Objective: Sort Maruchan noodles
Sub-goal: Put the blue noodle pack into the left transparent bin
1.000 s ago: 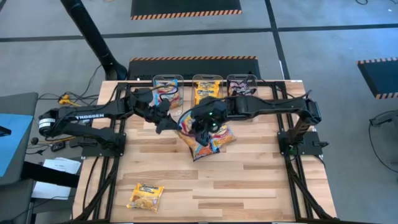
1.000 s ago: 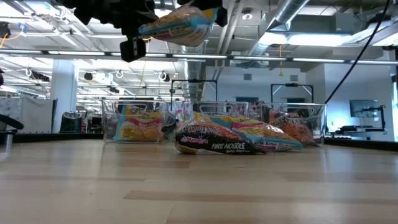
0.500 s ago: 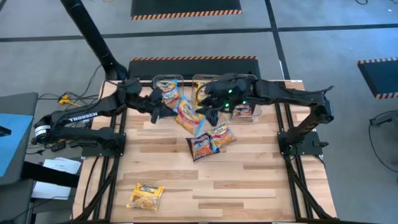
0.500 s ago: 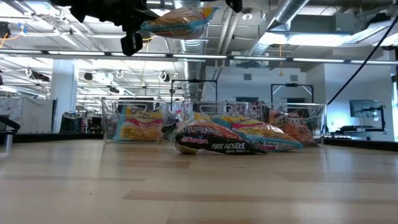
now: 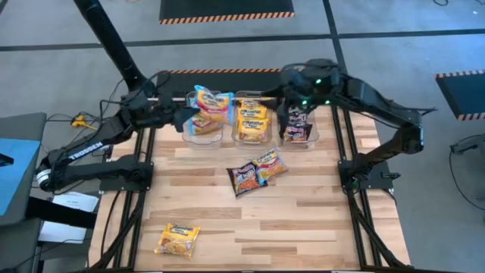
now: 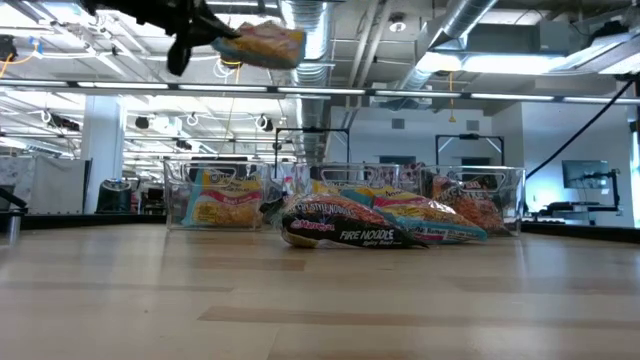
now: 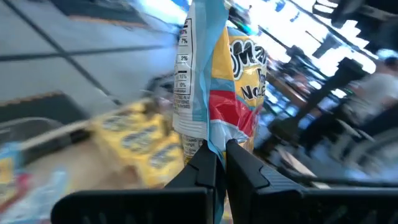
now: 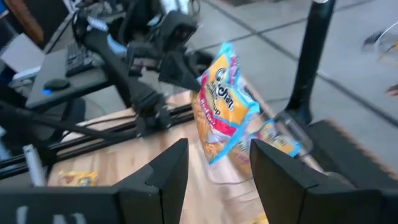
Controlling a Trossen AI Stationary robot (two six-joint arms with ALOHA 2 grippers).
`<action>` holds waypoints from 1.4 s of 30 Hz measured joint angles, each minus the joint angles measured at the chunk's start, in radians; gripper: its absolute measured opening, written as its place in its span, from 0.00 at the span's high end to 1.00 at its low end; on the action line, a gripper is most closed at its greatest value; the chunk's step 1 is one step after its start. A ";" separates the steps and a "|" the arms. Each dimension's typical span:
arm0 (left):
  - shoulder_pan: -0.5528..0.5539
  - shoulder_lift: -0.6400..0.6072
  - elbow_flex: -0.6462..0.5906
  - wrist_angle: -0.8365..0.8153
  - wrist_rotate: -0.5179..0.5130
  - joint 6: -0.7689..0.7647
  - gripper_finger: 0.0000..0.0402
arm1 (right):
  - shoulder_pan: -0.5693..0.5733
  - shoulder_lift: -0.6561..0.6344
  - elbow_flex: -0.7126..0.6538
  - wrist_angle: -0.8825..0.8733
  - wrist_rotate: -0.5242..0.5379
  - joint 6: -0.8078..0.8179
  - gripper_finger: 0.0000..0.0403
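The left gripper pinches a light blue-pink packet above the left bin. The right gripper, jaws spread and empty, hovers over the right bin.

The bench is pale butcher-block wood, its planks running side to side, framed by black rails. Around it lies a grey concrete floor crossed by dark lines. A black mat with an orange-and-black hazard edge lies on the floor beyond the bench, and another lies off to one side. A blue-topped desk stands beside the bench. In the low view the room behind is an open industrial hall with silver ceiling ducts, strips of overhead light, white columns and a lit monitor.
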 joint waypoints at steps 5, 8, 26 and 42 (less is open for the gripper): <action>0.011 -0.085 -0.089 0.003 -0.101 -0.024 1.00 | -0.072 -0.048 0.000 -0.002 -0.001 -0.024 0.51; 0.011 -0.131 -0.179 0.058 -0.142 -0.058 1.00 | -0.111 -0.065 0.000 -0.009 -0.001 -0.031 0.51; 0.011 -0.190 -0.545 0.283 -0.247 -0.118 1.00 | -0.181 -0.064 0.000 -0.011 -0.004 -0.084 0.51; 0.011 0.009 -0.547 0.342 -0.311 -0.216 1.00 | -0.180 -0.064 0.000 -0.013 -0.004 -0.103 0.51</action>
